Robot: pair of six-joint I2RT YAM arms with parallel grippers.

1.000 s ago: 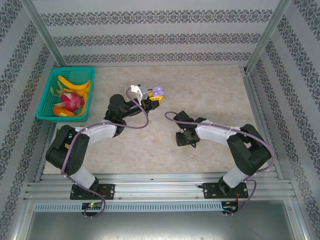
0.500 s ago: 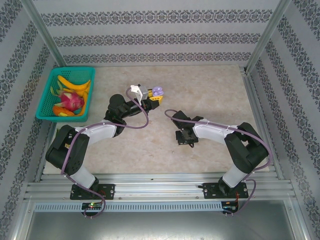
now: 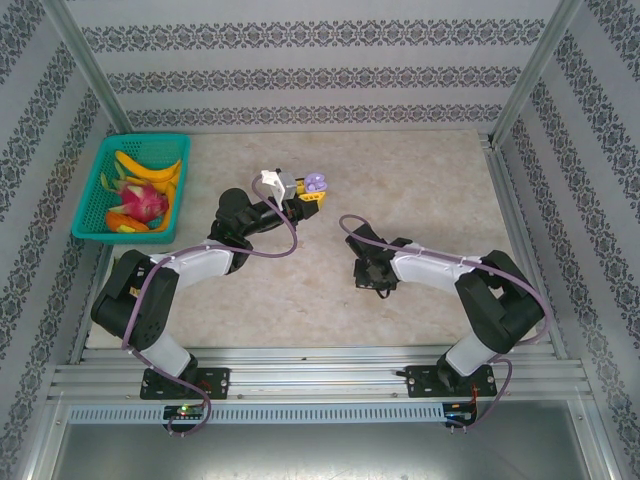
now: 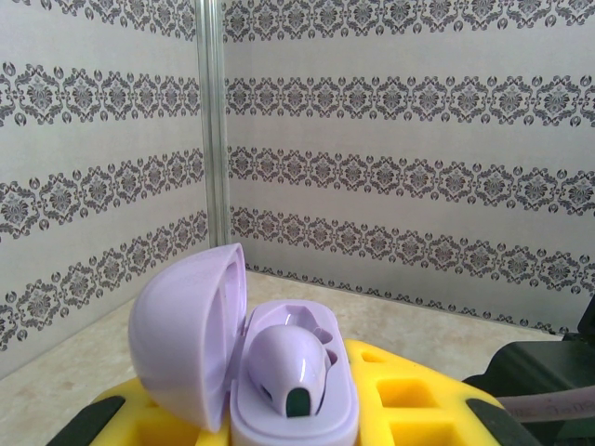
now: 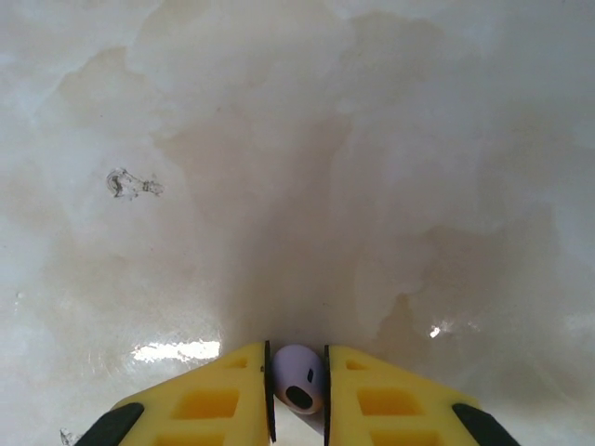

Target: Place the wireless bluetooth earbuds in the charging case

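Two grips: left gripper [image 3: 303, 197] clamps the open lilac charging case [image 4: 186, 334], right gripper [image 5: 297, 386] pinches a lilac earbud [image 5: 297, 372] mid-tabletop [image 3: 430, 180], patterned walls [image 3: 300, 60] well apart

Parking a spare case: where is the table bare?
Bare: the far-right corner beyond the right gripper, and the near middle between left arm and right arm. Crowded: the basket far left, and the left gripper holding the charging case mid-table.

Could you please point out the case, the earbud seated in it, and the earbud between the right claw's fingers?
case [image 4: 181, 339]: left wrist view, outside of the open lid.
seated earbud [image 4: 279, 367]: left wrist view, its rounded top.
held earbud [image 5: 296, 370]: right wrist view, its rounded body.
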